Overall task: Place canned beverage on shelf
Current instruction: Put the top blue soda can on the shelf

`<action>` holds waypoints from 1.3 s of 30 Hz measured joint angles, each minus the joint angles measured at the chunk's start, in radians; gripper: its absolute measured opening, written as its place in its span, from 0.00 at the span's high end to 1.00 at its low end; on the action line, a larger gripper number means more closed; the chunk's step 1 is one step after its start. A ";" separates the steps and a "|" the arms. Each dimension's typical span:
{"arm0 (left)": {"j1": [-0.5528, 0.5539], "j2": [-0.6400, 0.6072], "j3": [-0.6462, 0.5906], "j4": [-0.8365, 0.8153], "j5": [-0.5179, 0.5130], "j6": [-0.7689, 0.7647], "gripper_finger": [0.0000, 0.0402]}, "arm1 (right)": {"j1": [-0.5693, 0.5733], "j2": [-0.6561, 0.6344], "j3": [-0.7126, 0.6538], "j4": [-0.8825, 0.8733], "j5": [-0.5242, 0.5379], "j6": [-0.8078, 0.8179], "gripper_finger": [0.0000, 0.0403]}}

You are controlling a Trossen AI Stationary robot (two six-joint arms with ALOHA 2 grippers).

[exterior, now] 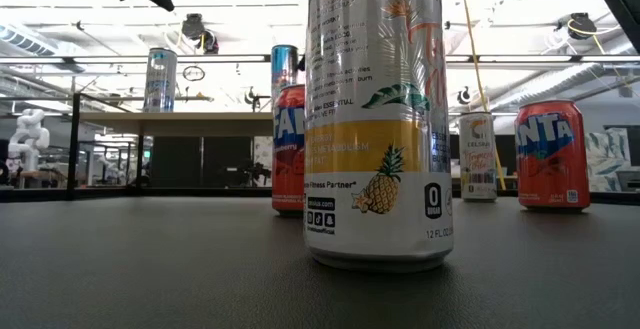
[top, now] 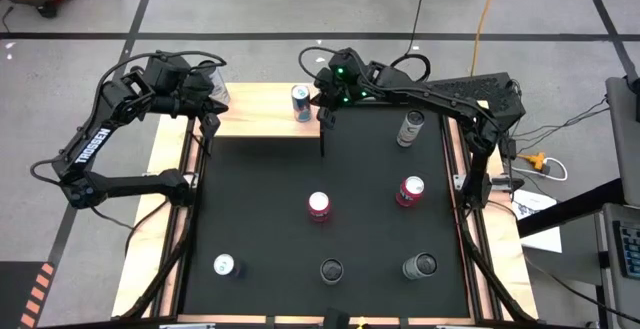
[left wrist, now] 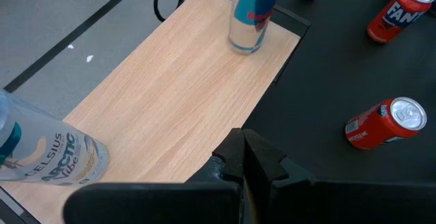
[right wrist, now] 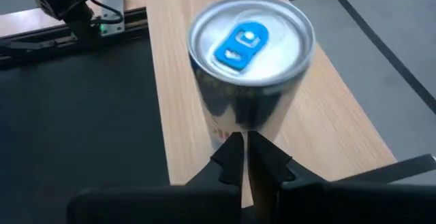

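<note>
The shelf (top: 260, 114), a pale wood board on a thin black frame, stands at the mat's far edge. A slim blue-and-silver can (top: 300, 101) stands upright on the shelf's right part and also shows in the right wrist view (right wrist: 248, 81). A Celsius can (left wrist: 48, 156) stands on the shelf's left end. My right gripper (right wrist: 246, 157) is shut, just right of the blue can and above it. My left gripper (left wrist: 245, 161) is shut and empty over the shelf's near edge, beside the Celsius can. My right gripper's shut fingertips (right wrist: 235, 152) stand close by the blue can's side wall (right wrist: 238, 125), coming down at a slant from the table's right. Whether they touch the can I cannot tell. The can stands upright on the shelf on its base.
On the black mat stand two red Fanta cans (top: 319, 206) (top: 410, 191), a pale can (top: 411, 127) at the far right, and three cans along the near edge (top: 224, 265) (top: 331, 270) (top: 420, 266). A pineapple-print can (exterior: 378, 119) fills the low view.
</note>
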 joint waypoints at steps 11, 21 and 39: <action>0.000 0.000 0.000 0.001 0.000 0.000 1.00 | -0.001 0.032 0.000 0.058 -0.027 0.024 1.00; 0.000 0.000 0.000 0.018 0.000 -0.008 1.00 | 0.000 0.023 0.000 0.018 -0.026 0.047 1.00; 0.000 0.012 0.000 0.142 0.007 -0.061 1.00 | 0.000 -0.084 0.000 -0.123 -0.024 0.050 1.00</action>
